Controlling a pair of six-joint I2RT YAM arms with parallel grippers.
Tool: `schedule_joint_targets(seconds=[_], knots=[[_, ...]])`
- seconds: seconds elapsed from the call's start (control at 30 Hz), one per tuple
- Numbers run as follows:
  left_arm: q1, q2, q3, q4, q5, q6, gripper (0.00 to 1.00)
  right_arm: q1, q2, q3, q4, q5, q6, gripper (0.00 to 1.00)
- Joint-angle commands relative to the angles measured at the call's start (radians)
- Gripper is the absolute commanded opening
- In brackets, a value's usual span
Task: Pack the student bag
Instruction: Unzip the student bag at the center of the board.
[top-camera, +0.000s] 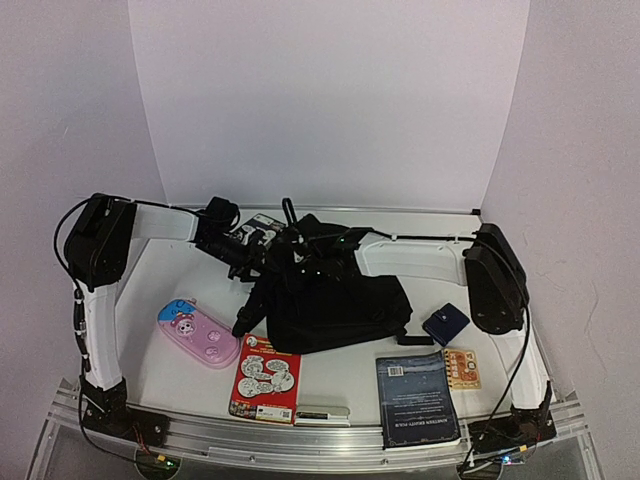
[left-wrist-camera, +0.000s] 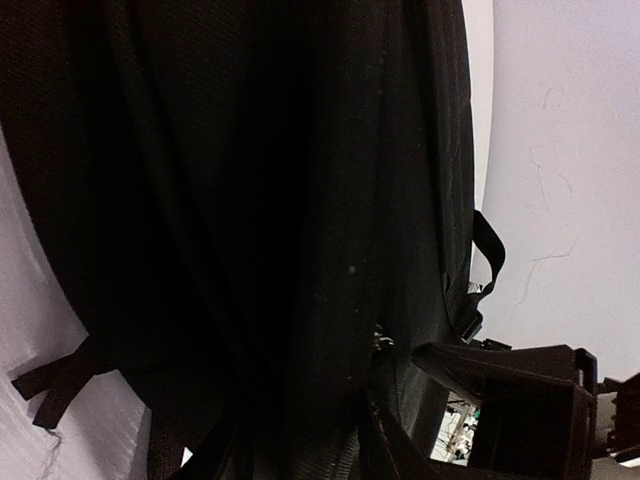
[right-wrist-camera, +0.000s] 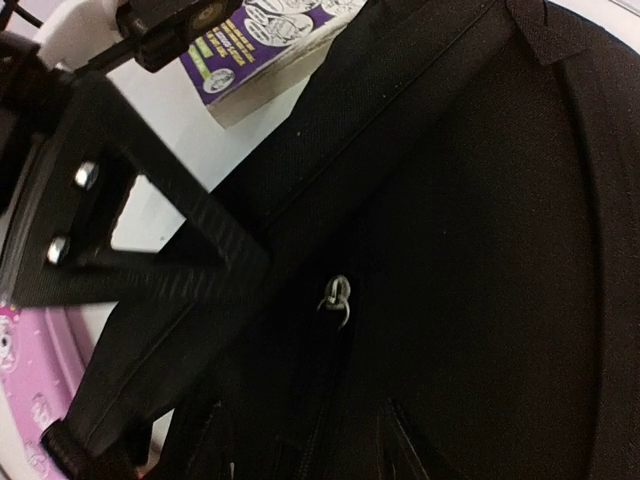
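Observation:
The student bag (top-camera: 335, 310), a large black fabric backpack, lies in the middle of the table, and both grippers are at its far upper edge. My left gripper (top-camera: 255, 262) is pressed into it. In the left wrist view black fabric (left-wrist-camera: 250, 200) fills the frame and its folds bunch toward my jaws, so the gripper looks shut on the bag. My right gripper (top-camera: 310, 258) hovers over the bag top. In the right wrist view its dark fingers stand apart, with a small metal zipper pull (right-wrist-camera: 337, 297) just ahead of them, untouched.
A pink pencil case (top-camera: 197, 335), a red comic book (top-camera: 266, 378), a pen (top-camera: 322, 411), a dark blue book (top-camera: 416, 398), an orange card (top-camera: 461, 367) and a small dark-blue pouch (top-camera: 446, 323) lie round the bag. A purple book (right-wrist-camera: 270, 40) lies behind it.

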Motion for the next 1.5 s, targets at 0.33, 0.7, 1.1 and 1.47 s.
schedule_joint_targets(seconds=[0.33, 0.7, 1.1, 1.47], knots=[[-0.023, -0.003, 0.009, 0.036, 0.036, -0.002, 0.0, 0.009, 0.092, 0.058, -0.048, 0.075, 0.049, 0.01], [-0.024, -0.006, 0.013, 0.017, 0.011, 0.014, 0.0, 0.017, 0.056, 0.046, -0.042, 0.052, 0.031, 0.0], [-0.024, -0.037, -0.011, 0.019, -0.032, 0.014, 0.0, 0.079, -0.147, -0.179, -0.042, -0.021, 0.088, 0.0], [-0.024, -0.038, -0.007, -0.006, -0.07, 0.037, 0.0, 0.237, -0.393, -0.478, -0.043, -0.076, 0.258, 0.0]])
